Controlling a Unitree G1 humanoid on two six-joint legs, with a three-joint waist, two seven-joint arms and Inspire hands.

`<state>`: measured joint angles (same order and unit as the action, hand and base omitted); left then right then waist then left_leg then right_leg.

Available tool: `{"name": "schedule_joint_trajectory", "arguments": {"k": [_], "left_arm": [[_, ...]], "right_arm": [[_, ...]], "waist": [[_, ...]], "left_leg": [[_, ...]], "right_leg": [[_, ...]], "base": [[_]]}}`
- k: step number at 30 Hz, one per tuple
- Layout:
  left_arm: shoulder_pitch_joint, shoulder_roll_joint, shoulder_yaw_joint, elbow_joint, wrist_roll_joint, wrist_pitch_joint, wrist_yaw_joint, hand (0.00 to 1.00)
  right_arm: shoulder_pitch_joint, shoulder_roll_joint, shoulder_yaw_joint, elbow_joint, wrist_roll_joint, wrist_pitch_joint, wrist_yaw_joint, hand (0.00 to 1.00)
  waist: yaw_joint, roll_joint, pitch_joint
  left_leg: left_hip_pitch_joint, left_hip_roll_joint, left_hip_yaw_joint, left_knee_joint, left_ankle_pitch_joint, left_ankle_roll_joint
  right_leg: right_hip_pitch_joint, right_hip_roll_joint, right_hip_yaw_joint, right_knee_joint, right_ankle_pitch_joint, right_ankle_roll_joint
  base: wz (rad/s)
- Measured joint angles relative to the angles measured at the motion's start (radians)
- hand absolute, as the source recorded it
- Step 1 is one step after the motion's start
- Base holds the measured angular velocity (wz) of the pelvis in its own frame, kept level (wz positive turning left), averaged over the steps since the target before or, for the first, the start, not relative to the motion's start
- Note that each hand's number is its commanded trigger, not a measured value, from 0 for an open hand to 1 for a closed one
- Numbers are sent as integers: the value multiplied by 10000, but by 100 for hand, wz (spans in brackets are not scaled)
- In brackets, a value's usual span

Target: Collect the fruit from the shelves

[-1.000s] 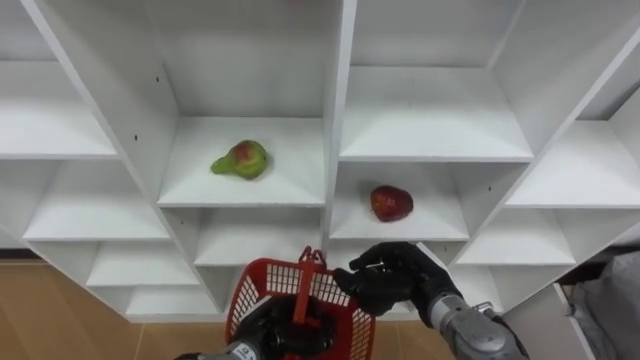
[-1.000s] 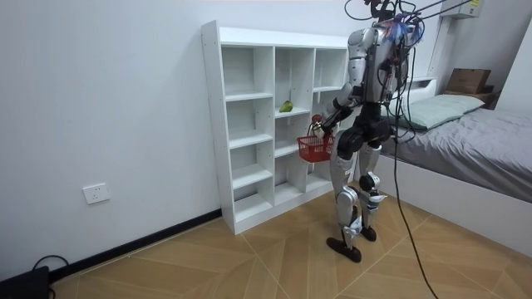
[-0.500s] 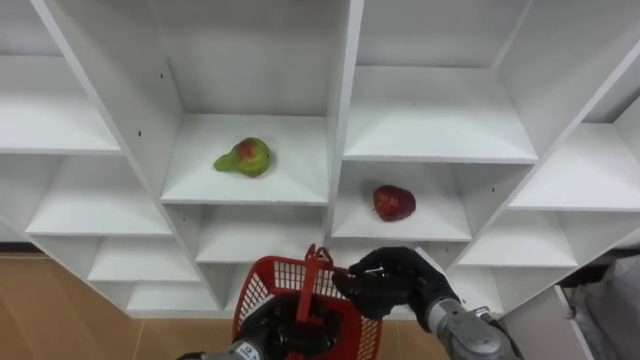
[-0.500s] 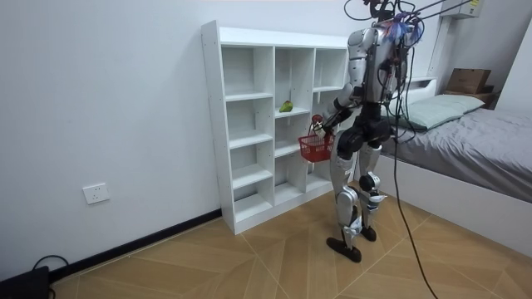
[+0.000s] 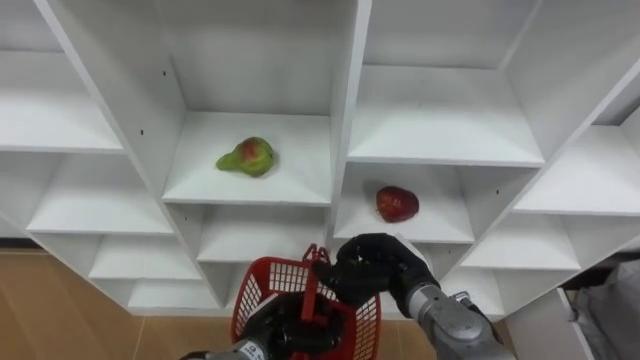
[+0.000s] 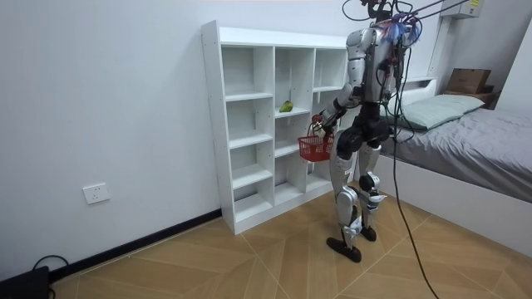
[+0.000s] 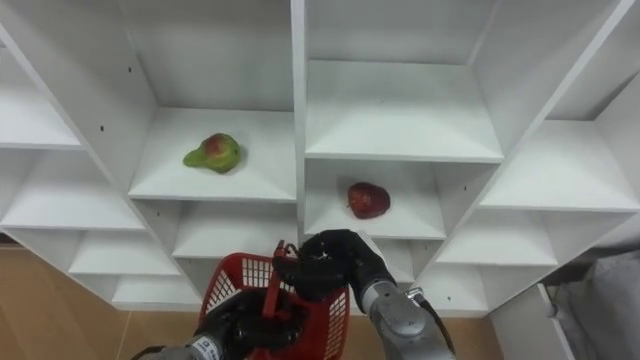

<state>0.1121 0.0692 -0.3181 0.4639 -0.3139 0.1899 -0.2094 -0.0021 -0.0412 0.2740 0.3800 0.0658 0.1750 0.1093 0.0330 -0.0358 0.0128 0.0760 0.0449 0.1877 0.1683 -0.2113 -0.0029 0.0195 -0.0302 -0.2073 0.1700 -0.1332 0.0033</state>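
My left hand (image 5: 275, 335) grips the basket (image 5: 262, 290); right hand (image 5: 372, 270) curls its fingers empty. Apple (image 5: 397, 203) beyond them — firm, smooth; I'd cup its middle.

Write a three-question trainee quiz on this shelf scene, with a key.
1. True or false: the pear and the apple lie in the same compartment.
2. What holds the basket? A) the left hand B) a shelf C) the floor
3. Fill in: the apple lies to the pear's ___.
Key: 1 false; 2 A; 3 right.
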Motion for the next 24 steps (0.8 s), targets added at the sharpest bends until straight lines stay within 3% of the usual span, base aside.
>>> {"name": "schedule_joint_trajectory", "arguments": {"k": [24], "left_arm": [[0,-89,7,2,2,7,1,100]], "right_arm": [[0,21,-20,13,49,0,-306,0]], "waist": [[-5,-34,-5]], "left_leg": [[-31,-6,-25,19,1,2]], "right_leg": [[15,-30,-123,4,-4,8]], "base": [[0]]}}
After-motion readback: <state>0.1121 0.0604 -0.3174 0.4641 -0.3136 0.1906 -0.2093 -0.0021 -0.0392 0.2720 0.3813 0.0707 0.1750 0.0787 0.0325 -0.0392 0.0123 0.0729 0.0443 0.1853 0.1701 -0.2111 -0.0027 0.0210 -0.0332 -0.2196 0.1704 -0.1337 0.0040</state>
